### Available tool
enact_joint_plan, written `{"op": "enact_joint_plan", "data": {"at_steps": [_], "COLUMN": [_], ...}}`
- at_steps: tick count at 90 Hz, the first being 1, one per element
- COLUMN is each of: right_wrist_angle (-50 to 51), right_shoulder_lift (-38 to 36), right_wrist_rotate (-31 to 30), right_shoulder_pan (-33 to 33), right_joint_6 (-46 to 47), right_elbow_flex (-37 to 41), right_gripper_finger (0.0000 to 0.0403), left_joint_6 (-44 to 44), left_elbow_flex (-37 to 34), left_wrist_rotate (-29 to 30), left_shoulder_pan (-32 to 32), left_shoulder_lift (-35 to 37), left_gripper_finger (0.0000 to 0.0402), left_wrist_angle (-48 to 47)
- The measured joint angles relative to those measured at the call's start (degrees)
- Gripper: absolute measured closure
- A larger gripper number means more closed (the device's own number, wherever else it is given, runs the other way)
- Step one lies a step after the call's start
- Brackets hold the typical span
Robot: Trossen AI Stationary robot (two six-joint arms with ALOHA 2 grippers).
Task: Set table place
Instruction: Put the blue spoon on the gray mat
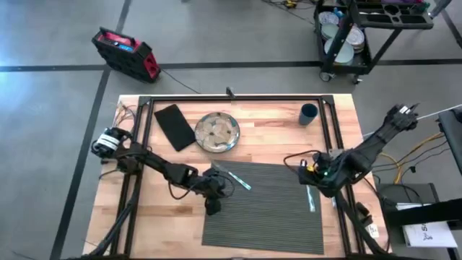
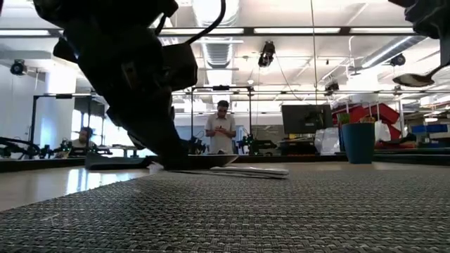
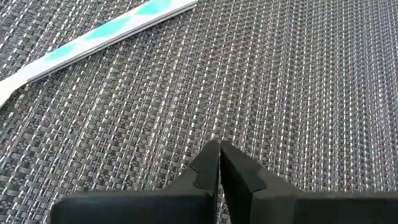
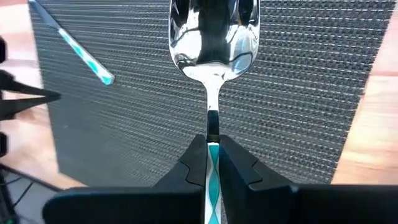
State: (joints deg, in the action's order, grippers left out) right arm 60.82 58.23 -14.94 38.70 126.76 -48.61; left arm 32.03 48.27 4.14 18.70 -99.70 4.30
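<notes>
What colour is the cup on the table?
The cup is dark blue, clearest in the low view.

Grey concrete floor (image 1: 216, 36), a red case (image 1: 124, 53), a cart (image 1: 357, 32), ceiling strip lights (image 2: 281, 31)

We see two dark, slender arms built of jointed black segments. The left arm (image 1: 155, 167), at the lower left of the high view, has a white-and-black cylindrical joint at its outer end and black cables looping beside its wrist. The right arm (image 1: 361, 153), at the right of that view, shows a small yellow mark near its wrist and a loose black cable. In both wrist views, the fingers (image 3: 208, 165) are matte black, angular wedges tapering to blunt tips above a flat black bar.
</notes>
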Motion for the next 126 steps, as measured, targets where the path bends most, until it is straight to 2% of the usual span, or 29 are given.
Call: {"op": "enact_joint_plan", "data": {"at_steps": [41, 59, 117, 126], "right_wrist_angle": [-17.1, -19.0, -17.9, -17.3], "right_shoulder_lift": [16.9, 22.5, 24.2, 24.1], "right_wrist_rotate": [3.9, 6.4, 5.8, 5.8], "right_shoulder_pan": [0.3, 1.5, 1.7, 1.7], "right_joint_6": [0.8, 0.8, 0.3, 0.2], "right_elbow_flex": [8.5, 9.1, 9.4, 9.4], "right_gripper_finger": [0.0403, 0.0403, 0.0403, 0.0386], "left_joint_6": [0.0, 0.2, 1.5, 1.4], "left_elbow_flex": [0.0, 0.0, 0.0, 0.0], "left_wrist_rotate": [-0.4, -0.6, -0.7, -0.7], "left_shoulder_pan": [0.0, 0.0, 0.0, 0.0], "left_shoulder_lift": [0.1, 0.1, 0.1, 0.1], "left_gripper_finger": [0.0402, 0.0402, 0.0402, 0.0402], "left_wrist_angle": [-1.9, -3.4, -4.4, -4.4]}}
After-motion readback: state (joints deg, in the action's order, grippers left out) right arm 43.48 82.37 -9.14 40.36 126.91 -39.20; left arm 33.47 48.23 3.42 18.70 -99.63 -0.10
